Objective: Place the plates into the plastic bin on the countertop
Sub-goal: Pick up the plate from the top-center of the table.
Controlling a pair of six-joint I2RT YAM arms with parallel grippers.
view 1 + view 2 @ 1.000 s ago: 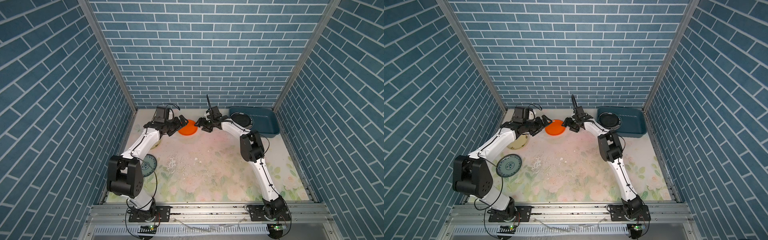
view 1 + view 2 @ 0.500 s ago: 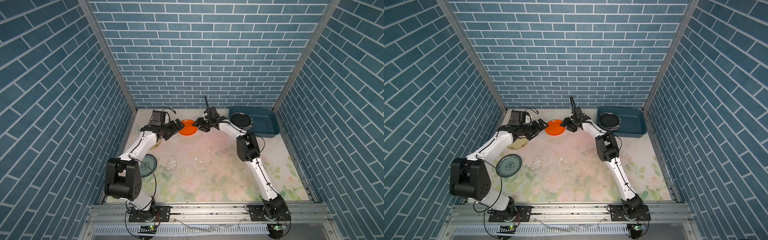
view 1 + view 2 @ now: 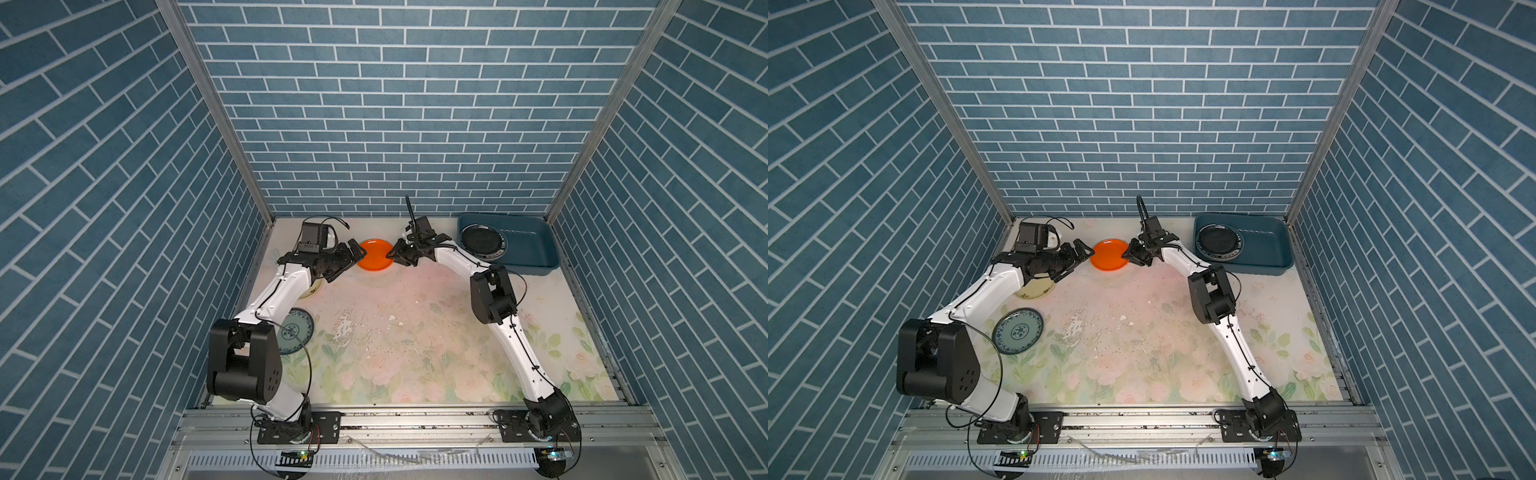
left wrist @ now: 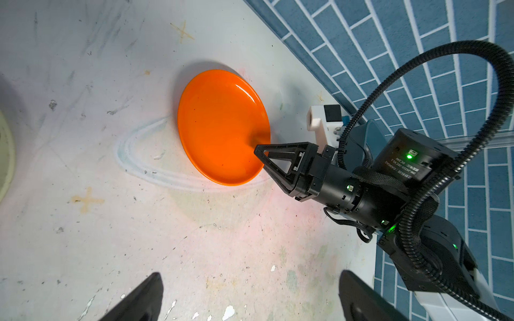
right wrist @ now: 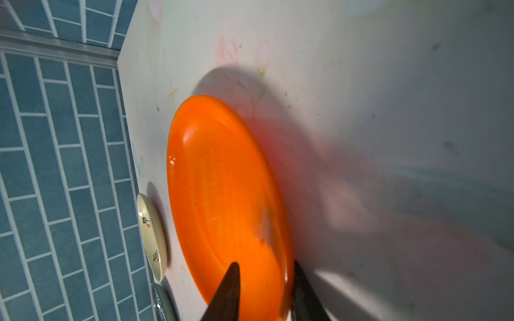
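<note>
The orange plate (image 3: 375,254) lies flat near the back of the countertop (image 3: 415,332). My right gripper (image 3: 392,253) is closing on its right rim, one finger on the inside and one underneath (image 5: 265,262). My left gripper (image 3: 356,250) hangs open just left of the plate, with nothing between its fingers (image 4: 250,273). The plastic bin (image 3: 528,249) stands at the back right. In it a black plate (image 3: 480,243) lies on a white plate with a lettered rim (image 3: 500,245). A cream-yellow plate (image 3: 1036,289) lies partly under my left arm. The blue-patterned plate (image 3: 1018,331) lies nearer the front left.
Blue brick walls close in the back and both sides. A grey metal rail (image 3: 415,419) runs along the front edge. The countertop's middle has scuffed patches (image 3: 345,328). Both arms reach towards the back, with the orange plate between them.
My right gripper moved left onto the orange plate's rim and its jaws are closing on it. My left gripper drew back slightly from the plate's left edge.
</note>
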